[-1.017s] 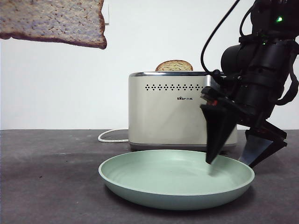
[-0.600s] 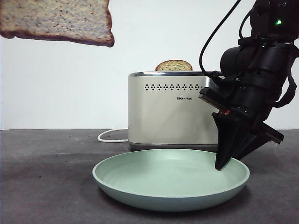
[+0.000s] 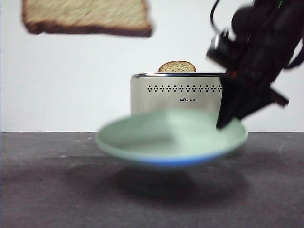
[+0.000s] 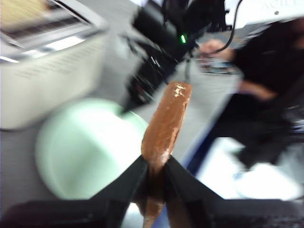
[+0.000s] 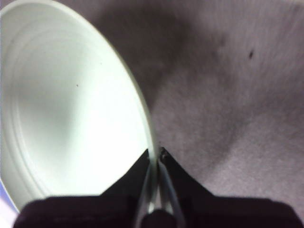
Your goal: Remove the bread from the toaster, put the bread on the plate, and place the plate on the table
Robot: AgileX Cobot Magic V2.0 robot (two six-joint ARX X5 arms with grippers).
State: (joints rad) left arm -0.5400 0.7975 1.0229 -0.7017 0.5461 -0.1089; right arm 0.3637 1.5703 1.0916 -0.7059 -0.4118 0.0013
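Observation:
The bread (image 3: 85, 16) hangs high at the upper left in the front view, and my left gripper (image 4: 154, 166) is shut on its upper part. The mint-green plate (image 3: 161, 137) floats tilted above the table (image 3: 47, 190), blurred, with its shadow beneath. My right gripper (image 3: 225, 121) is shut on the plate's right rim; its wrist view shows the jaws (image 5: 156, 154) pinching the rim (image 5: 71, 109). The cream toaster (image 3: 175, 92) stands behind the plate.
A second slice's domed top (image 3: 176, 67) sticks out of the toaster's slot. The left wrist view shows the toaster (image 4: 42, 71), the right arm (image 4: 156, 61) and a person in dark clothes (image 4: 266, 95) beyond the table.
The right gripper has closed on the plate's rim and lifted it off the table. The bread has shifted to the right, still high up.

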